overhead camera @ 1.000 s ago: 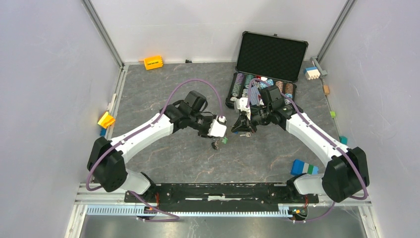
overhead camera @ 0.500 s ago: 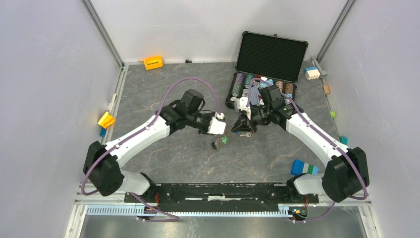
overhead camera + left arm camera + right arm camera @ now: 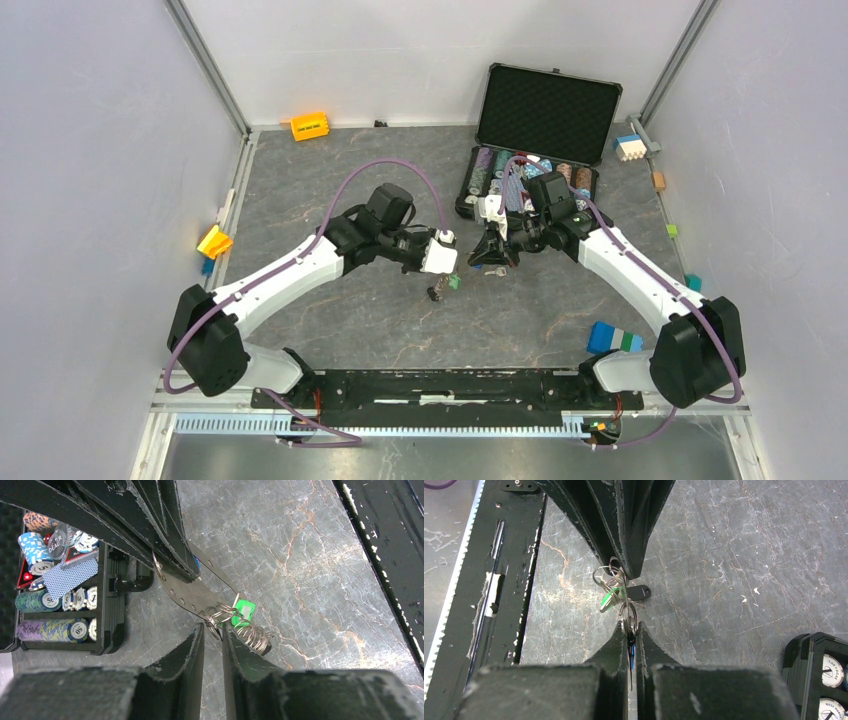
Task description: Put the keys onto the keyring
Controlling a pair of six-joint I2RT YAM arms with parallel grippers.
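Right tool (image 3: 629,625) is clamped shut on a flat metal piece that meets the keyring, mid-counter (image 3: 310,555), near the open chip case (image 3: 545,110). Left tool (image 3: 212,630) is narrow, with one wire loop of the ring bunch between its tips; can't tell if it's pinched. Green tag (image 3: 244,611) and dark fob (image 3: 639,591) hang off the bunch.

A grey marbled table (image 3: 330,160) sits enclosed by plain pale walls (image 3: 90,200), with aluminium posts (image 3: 210,70) at its far corners.
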